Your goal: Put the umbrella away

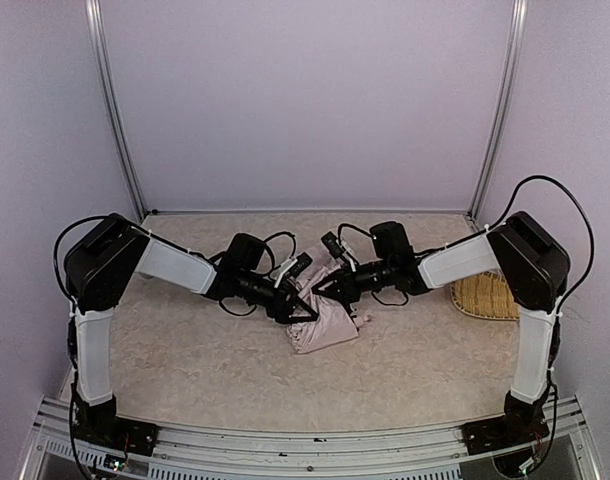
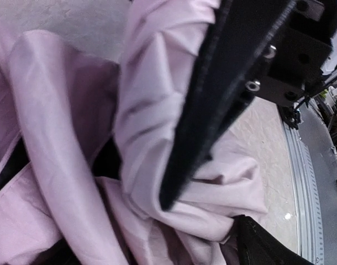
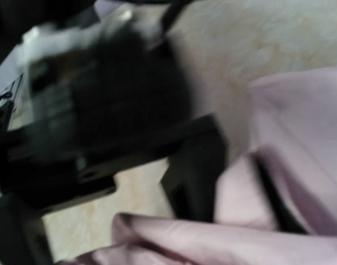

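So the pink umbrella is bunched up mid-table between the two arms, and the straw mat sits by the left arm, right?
Wrong side for the mat: it sits by the right arm, as the top external view shows. The umbrella is indeed bunched up mid-table between the two arms.

A round woven straw tray (image 1: pixel 483 296) in pale yellow lies at 3 o'clock on the beige, marble-patterned tabletop (image 1: pixel 205 360), close to the right wall. Plain lilac wall panels (image 1: pixel 305 100) enclose the table from 9 through 12 to 3 o'clock. Two silver metal uprights (image 1: pixel 113 110) stand at 10 and 2 o'clock. A ribbed aluminium rail (image 1: pixel 315 445) runs along 6 o'clock.
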Controlling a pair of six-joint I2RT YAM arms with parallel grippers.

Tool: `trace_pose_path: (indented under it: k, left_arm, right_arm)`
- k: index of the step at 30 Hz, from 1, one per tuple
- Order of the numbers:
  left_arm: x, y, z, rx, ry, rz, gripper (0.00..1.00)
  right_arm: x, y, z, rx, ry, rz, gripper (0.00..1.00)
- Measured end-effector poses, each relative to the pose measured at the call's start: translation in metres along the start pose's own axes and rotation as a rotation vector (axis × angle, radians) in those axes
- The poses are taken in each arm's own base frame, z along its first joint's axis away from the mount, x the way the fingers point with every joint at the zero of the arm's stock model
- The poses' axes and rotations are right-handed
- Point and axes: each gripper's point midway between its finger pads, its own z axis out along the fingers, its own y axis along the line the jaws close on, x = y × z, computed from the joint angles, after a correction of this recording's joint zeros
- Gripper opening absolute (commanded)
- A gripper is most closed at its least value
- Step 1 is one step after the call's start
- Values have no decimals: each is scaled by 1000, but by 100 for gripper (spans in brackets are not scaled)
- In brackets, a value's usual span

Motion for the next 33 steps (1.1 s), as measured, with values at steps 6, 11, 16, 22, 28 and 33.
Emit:
trace_pose_path:
  k: [6,11,16,22,28,33]
  left_arm:
    - [3,-12,-3,78,-31,2,85]
    - [-9,-15,-6,113,-75,-4,77]
    - [-20,-12,-4,119,-101,-18,28]
    - [-14,1,0,119,-95,-59,9]
    - [-11,27,3,51,-87,-124,8]
    - [-5,53,9,-2,-61,-183,4]
  right_arm:
    - [-7,-6,4,12,-40,8,0]
    - [-21,-1,10,2,-69,-9,0]
    - [-28,6,14,-9,-87,-18,0]
    - [-31,7,11,-26,-101,-3,27]
    - [-18,-17,-23,56,-62,45,49]
    - [-15,-18,-51,170,-4,-24,69]
